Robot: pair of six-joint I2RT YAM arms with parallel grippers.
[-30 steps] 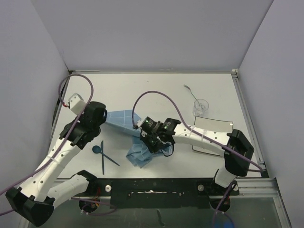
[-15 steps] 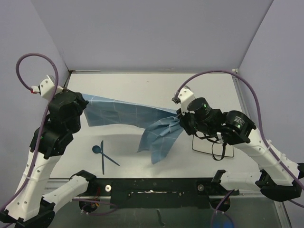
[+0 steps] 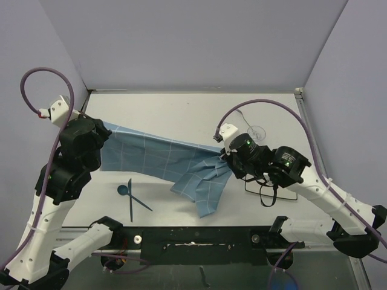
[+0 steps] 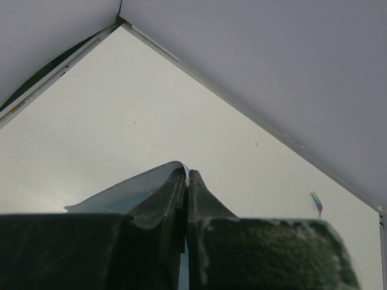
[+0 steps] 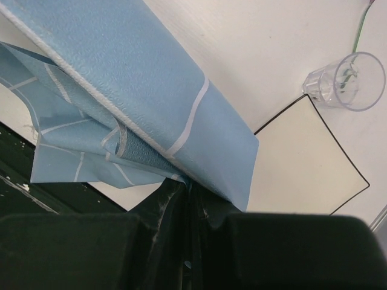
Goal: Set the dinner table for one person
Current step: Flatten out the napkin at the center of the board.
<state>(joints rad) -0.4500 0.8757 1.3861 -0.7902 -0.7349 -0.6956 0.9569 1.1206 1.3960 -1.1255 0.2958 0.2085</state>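
A blue gridded cloth (image 3: 163,160) is held stretched between two robot arms over the white bench (image 3: 181,115), which spans the walled enclosure beneath them with a black rail (image 3: 193,232) along its near edge. The left claw (image 3: 104,128) is closed tight on the cloth's left corner, its fingers pinching the fabric edge in the wrist view. The right claw (image 3: 225,154) is clamped on the bunched right end, and loose folds hang down toward the rail. A blue spoon (image 3: 123,190) and a dark utensil (image 3: 130,200) lie on the bench near the left arm. On the right, a clear glass (image 3: 256,134) stands just beyond a black-rimmed white square plate (image 5: 302,163).
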